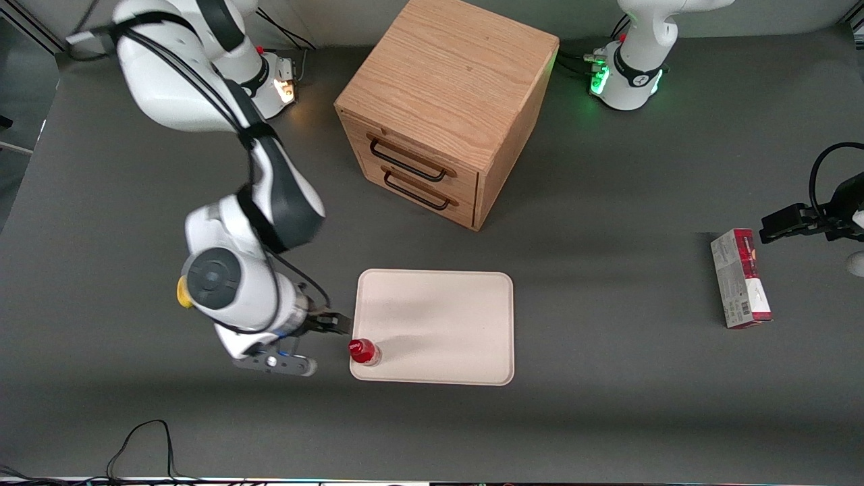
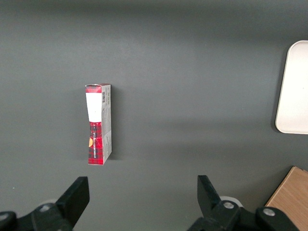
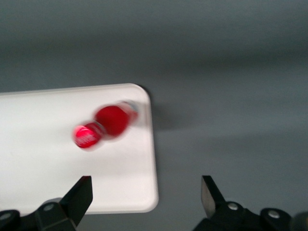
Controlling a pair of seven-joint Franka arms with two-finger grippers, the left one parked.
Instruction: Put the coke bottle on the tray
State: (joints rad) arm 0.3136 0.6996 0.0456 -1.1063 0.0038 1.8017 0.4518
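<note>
The coke bottle (image 1: 364,352), small and red with a red cap, stands upright on the cream-beige tray (image 1: 445,317), in the tray's corner nearest the front camera at the working arm's end. In the right wrist view the bottle (image 3: 108,122) shows blurred on the tray (image 3: 57,159). My gripper (image 1: 332,324) is open and empty. It hangs in the air, well above the bottle and apart from it. In the right wrist view the gripper (image 3: 147,195) straddles the tray's corner.
A wooden drawer box (image 1: 445,115) with two handles stands farther from the front camera than the tray. A red-and-grey carton (image 1: 740,278) lies toward the parked arm's end; it also shows in the left wrist view (image 2: 98,123). Cables (image 1: 142,439) lie at the table's near edge.
</note>
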